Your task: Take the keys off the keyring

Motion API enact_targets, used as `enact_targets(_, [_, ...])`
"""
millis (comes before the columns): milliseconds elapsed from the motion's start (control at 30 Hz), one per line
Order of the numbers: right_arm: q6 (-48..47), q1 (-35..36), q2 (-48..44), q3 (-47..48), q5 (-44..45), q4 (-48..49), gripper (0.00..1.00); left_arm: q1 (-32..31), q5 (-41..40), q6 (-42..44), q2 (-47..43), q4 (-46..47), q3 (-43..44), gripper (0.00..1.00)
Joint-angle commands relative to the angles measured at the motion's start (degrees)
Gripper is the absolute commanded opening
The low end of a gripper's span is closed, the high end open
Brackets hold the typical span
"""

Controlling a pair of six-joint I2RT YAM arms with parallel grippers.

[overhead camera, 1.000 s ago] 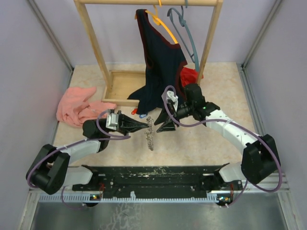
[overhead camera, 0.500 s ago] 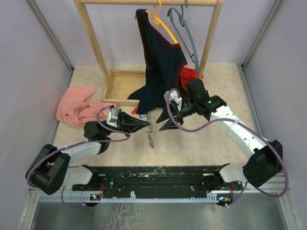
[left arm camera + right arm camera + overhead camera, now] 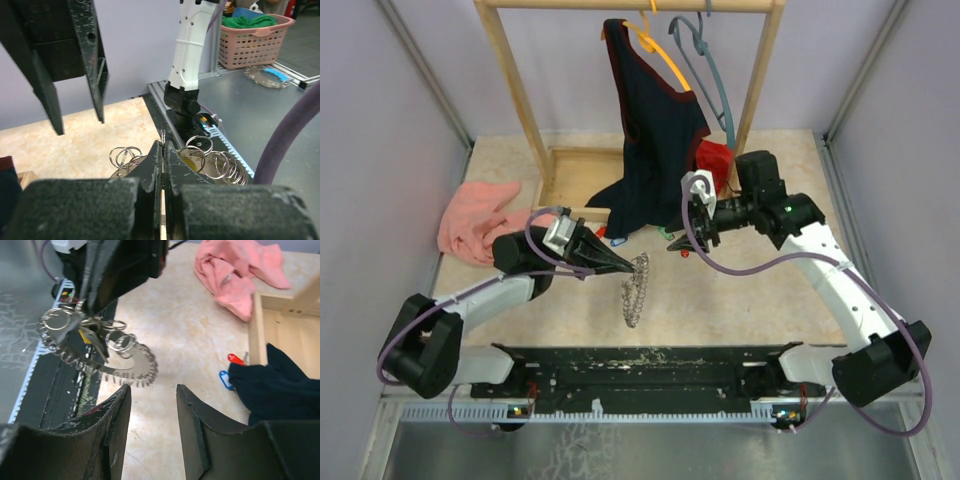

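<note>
- Lilac walls close round a pale, marbled desk (image 3: 750,300). A wooden rack (image 3: 510,90) at the back carries a dark garment (image 3: 650,130), and a pink cloth (image 3: 480,222) lies at the left.
- At mid-desk the left pincer (image 3: 618,267) has its fingers pressed together on the edge of the keyring (image 3: 636,287), holding it up off the desk in front of the garment.
- The left wrist view shows that thin edge nipped between the tips, with small wire loops (image 3: 216,164) fanned out on either side.
- To the right of the ring, and apart from it, is the right pincer (image 3: 680,240). Its jaws are roughly half apart, and its own view shows nothing between them, only the ring hanging ahead.
- A red-tagged key (image 3: 235,359) and a blue-tagged key (image 3: 225,379) lie loose on the desk just beside the garment's hem, off the ring.
- The job looks partway done: one arm steadies the ring while the other is free to take the next key.
- How many keys remain on the ring I cannot tell, because the loops crowd together and any tags are too small to make out.
- Next, the right pincer would need to reach a single loop or tag, close on that alone and work it free.
- The left grip on such a thin edge could let the ring twist or slip under that pull.
</note>
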Motion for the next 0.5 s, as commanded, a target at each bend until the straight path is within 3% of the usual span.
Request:
enact_targets(0, [8.46, -0.80, -1.92, -0.87, 5.84, 7.82, 0.42, -0.51, 6.10, -6.72, 1.71, 15.93, 4.76, 0.00])
enact_targets(267, [11.63, -0.80, -2.22, -2.30, 4.26, 10.45, 0.42, -0.76, 5.09, -7.67, 2.96, 15.90, 7.27, 0.00])
enact_targets(467, [12.47, -0.88, -2.19, -2.82, -0.13, 10.89, 0.42, 0.93, -5.82, 3.59, 3.83, 14.87, 1.21, 0.00])
